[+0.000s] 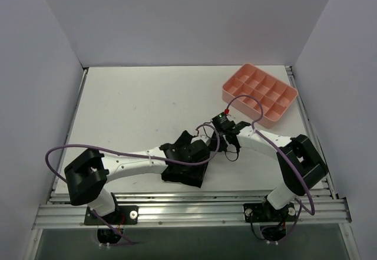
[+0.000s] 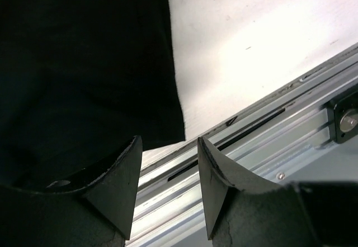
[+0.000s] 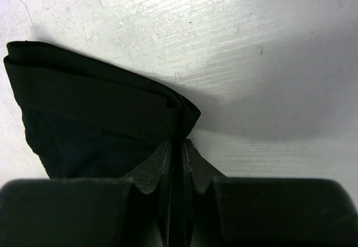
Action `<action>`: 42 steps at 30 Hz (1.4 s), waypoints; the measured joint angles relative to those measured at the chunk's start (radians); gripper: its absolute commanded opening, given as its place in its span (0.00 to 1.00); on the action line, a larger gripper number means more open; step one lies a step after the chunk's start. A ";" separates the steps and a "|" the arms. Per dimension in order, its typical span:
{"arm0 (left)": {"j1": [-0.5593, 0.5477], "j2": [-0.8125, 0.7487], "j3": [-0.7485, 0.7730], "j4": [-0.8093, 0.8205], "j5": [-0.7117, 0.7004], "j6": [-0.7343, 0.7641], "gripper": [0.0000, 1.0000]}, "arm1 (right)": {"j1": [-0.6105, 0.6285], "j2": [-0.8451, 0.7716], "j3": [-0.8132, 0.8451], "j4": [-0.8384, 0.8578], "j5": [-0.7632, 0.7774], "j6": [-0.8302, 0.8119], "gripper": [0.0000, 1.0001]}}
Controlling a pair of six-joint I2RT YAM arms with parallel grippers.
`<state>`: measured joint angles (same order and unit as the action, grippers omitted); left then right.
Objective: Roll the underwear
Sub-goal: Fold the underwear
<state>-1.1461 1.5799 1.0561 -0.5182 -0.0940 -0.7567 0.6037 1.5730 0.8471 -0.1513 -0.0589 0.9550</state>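
Your right end effector [image 3: 178,149] is pinching shut on a folded corner of the underwear [image 3: 95,104], which is lying on the white counter [image 3: 251,45]. Your left end effector [image 2: 168,152] is standing released, with the black fabric's edge lying just beyond it.

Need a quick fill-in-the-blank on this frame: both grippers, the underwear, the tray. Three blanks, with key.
1. The right gripper is ___ on a corner of the underwear.
2. The left gripper has its jaws ___, with nothing between them.
3. The compartment tray at the table's far right is ___ in colour.

Missing words: shut; open; pink.
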 measured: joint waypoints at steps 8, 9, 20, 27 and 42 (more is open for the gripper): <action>-0.095 0.042 -0.018 0.047 -0.105 -0.073 0.53 | 0.000 0.000 -0.001 0.014 -0.001 0.026 0.00; -0.103 0.045 -0.018 0.046 -0.114 -0.079 0.53 | 0.000 0.000 -0.001 0.014 -0.002 0.028 0.00; -0.145 0.134 -0.029 0.050 -0.181 -0.149 0.49 | 0.000 0.000 -0.001 0.021 -0.010 0.037 0.00; -0.150 0.165 -0.007 0.042 -0.224 -0.185 0.15 | 0.000 0.000 -0.001 0.029 -0.017 0.037 0.00; -0.144 0.029 0.016 0.056 -0.105 -0.210 0.02 | -0.031 -0.023 0.101 -0.257 0.129 -0.057 0.00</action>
<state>-1.2903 1.6089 1.0725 -0.4618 -0.1989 -0.9668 0.5728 1.5501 0.9478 -0.4088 0.0704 0.8982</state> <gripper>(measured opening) 0.081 0.040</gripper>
